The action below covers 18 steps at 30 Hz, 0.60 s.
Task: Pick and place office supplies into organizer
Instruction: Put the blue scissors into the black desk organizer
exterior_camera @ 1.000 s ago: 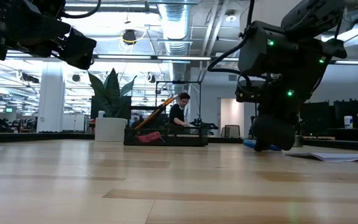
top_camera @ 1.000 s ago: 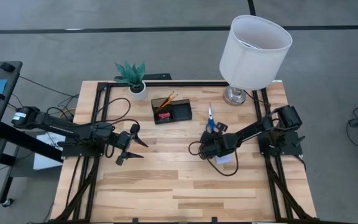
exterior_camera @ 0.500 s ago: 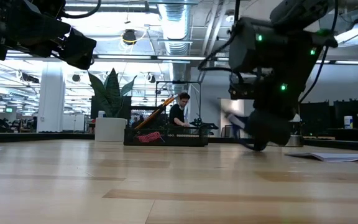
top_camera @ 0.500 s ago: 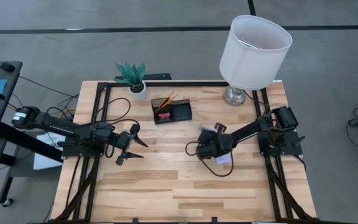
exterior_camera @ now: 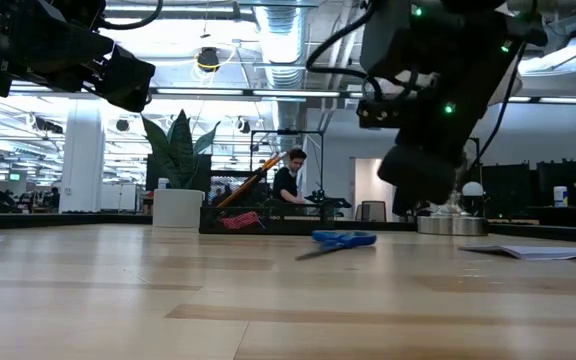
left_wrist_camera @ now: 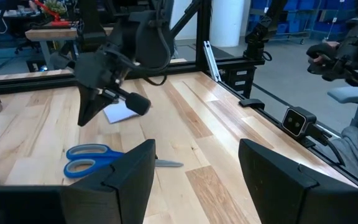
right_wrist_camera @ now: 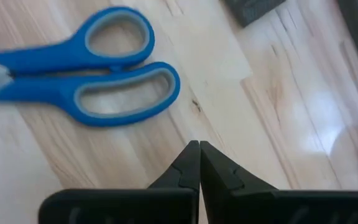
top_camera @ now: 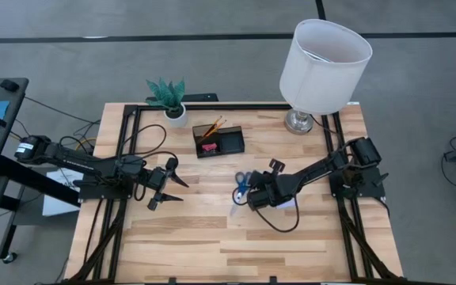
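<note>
Watching the right claw (right_wrist_camera: 199, 163), you see its fingers pressed shut on nothing, just beside the blue-handled scissors (top_camera: 241, 181) lying flat on the surface (top_camera: 212, 237), well apart from the organizer (top_camera: 218, 141). Descend like this and you'll likely shove them. The left claw (top_camera: 169, 184) waits open.

You see the blue-handled scissors (top_camera: 241, 179) lying flat, closed, on bare wood, apart from the black organizer (top_camera: 218, 142) holding orange pencils (top_camera: 213, 126).
</note>
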Each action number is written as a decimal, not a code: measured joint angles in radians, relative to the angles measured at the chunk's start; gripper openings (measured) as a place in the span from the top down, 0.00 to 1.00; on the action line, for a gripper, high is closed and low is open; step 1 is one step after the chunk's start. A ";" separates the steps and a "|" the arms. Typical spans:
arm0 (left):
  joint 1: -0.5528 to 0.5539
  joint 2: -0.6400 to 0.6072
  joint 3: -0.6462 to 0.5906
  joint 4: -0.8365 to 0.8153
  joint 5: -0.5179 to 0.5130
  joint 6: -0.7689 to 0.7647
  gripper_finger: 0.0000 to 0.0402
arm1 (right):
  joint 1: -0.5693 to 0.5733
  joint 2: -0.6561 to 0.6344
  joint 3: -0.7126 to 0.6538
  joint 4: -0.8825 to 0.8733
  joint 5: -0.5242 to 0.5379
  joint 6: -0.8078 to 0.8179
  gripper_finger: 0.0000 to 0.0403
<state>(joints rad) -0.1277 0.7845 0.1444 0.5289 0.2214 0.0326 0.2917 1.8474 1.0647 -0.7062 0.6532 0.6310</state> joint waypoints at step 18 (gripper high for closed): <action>0.000 0.000 0.000 0.000 0.021 -0.020 0.44 | -0.136 -0.002 0.121 0.075 -0.309 0.200 0.78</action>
<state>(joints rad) -0.1276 0.7845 0.1444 0.5289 0.2422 0.0127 0.1558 1.8451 1.1858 -0.6312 0.3444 0.8309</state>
